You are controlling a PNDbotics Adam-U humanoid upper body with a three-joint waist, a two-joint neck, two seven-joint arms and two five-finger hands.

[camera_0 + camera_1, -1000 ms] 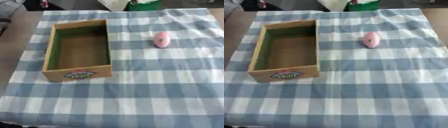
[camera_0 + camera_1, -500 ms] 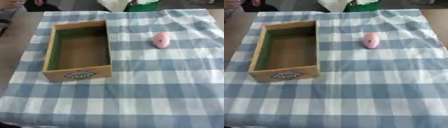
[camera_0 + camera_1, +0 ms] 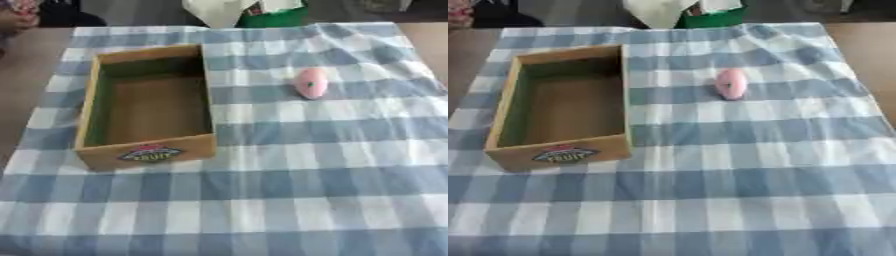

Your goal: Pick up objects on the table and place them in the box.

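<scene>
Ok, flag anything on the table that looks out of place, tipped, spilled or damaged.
Nothing stands out. The wooden box sits upright and empty on the checked cloth, and the pink object lies apart to its right. The cloth is only slightly wrinkled near the far right corner.

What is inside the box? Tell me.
Nothing shows inside the box: only its bare brown floor and green inner walls. The near wall hides a strip of floor behind it. The pink object lies outside, on the cloth.

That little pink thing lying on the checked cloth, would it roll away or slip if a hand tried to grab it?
The pink object looks rounded and oval, so a sideways nudge might well roll it. Its surface seems smooth, so fingers may slip unless they close around its middle. The checked cloth beneath looks soft and slightly wrinkled, which probably damps rolling. It seems small, so likely light.
</scene>
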